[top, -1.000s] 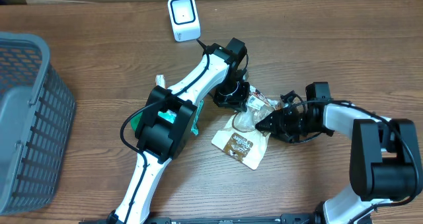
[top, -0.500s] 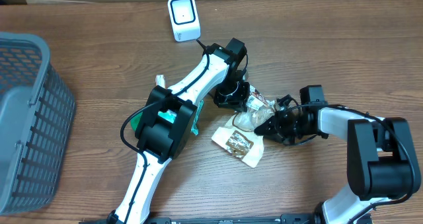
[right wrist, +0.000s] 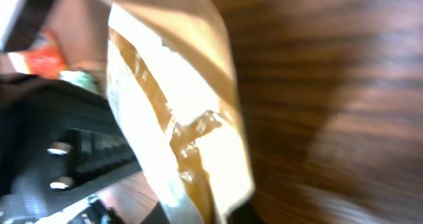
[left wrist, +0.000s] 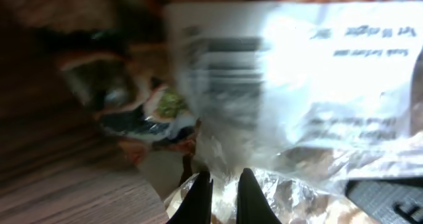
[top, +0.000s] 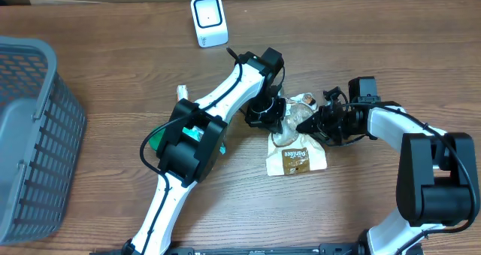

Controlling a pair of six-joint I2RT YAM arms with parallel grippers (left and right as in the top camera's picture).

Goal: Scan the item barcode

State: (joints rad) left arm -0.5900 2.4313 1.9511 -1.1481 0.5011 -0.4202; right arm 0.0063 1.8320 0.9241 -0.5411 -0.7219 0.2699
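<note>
As the overhead view looks down, the snack bag (top: 297,159) sits touching both claws, between the left gripper (top: 269,113) and the right gripper (top: 307,124). Left wrist: the left gripper, narrow, pinches the bag's clear film. Right wrist: the bag runs up against the claw; I cannot tell whether it grips.

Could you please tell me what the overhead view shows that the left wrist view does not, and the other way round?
Only the overhead shows the white scanner, the grey basket, and the right claw at the snack bag. Only the left wrist shows the dark bars on the bag's white label, though blurred. Both show the snack bag's clear plastic and the left claw at it.
</note>
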